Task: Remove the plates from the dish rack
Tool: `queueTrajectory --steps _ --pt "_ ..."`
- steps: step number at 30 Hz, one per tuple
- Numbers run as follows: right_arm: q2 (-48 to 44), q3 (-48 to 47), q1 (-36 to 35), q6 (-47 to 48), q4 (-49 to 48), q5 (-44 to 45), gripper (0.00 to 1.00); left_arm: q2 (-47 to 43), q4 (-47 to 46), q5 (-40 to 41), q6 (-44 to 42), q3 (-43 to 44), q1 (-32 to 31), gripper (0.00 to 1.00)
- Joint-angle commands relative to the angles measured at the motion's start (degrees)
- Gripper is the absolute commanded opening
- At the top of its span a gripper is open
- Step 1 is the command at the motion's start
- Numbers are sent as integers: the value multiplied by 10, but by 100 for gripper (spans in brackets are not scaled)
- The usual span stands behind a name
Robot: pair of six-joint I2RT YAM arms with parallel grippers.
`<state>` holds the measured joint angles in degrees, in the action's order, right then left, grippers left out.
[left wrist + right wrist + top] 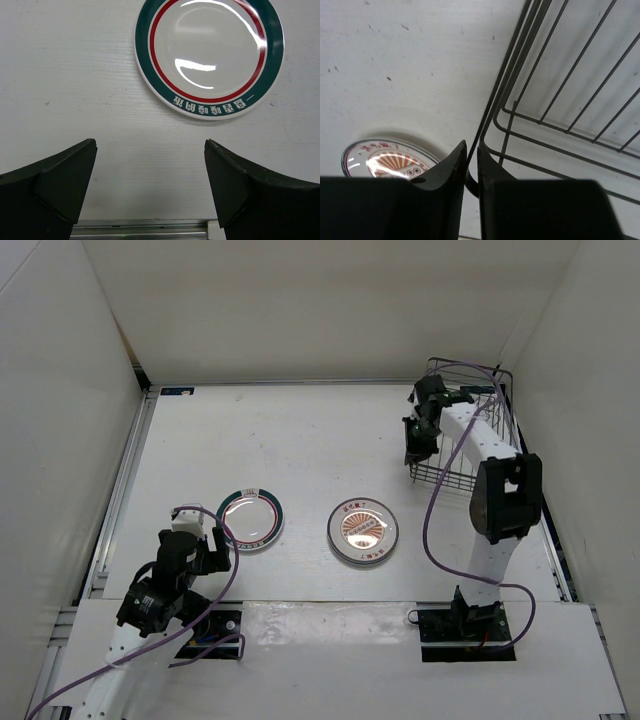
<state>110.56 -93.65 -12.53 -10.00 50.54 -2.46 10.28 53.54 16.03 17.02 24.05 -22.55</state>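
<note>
The green-rimmed plate (pixel 250 517) lies flat on the table at the left and also shows in the left wrist view (pixel 209 55). An orange sunburst plate (pixel 363 530) lies flat in the middle and also shows in the right wrist view (pixel 380 160). No third plate is in view. The wire dish rack (pixel 470 400) stands at the far right, and the part of it in the right wrist view (pixel 560 95) holds nothing. My left gripper (pixel 150 142) is open and empty, just near of the green plate. My right gripper (pixel 471 145) is shut on a thin wire of the rack's left edge.
White walls close in the table on the left, back and right. A metal rail (pixel 140 231) runs along the near table edge under my left gripper. My right arm (pixel 500 490) reaches over the rack's near side, with its purple cable looping beside it.
</note>
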Motion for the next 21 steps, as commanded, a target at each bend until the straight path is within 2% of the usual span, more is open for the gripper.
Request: queueTrajectory --steps 1,3,7,9,13,14,18,21 --pt "-53 62 2 12 3 7 16 -3 1 4 2 7 4 100" --pt "-78 87 3 12 2 9 14 -1 0 2 0 7 4 100" --pt "-117 143 3 8 -2 15 4 -2 0 1 0 7 3 100" --pt "-134 156 4 6 -4 18 4 1 0 1 0 7 4 100" --pt "-141 169 7 6 -2 39 11 0 -1 1 -1 6 3 100" --pt "-137 166 7 6 10 51 16 0 0 3 0 6 5 100" --pt "-133 157 7 -1 32 75 17 -1 0 1 1 7 5 100" --pt "-133 156 8 1 43 90 3 -2 -1 2 1 6 3 100"
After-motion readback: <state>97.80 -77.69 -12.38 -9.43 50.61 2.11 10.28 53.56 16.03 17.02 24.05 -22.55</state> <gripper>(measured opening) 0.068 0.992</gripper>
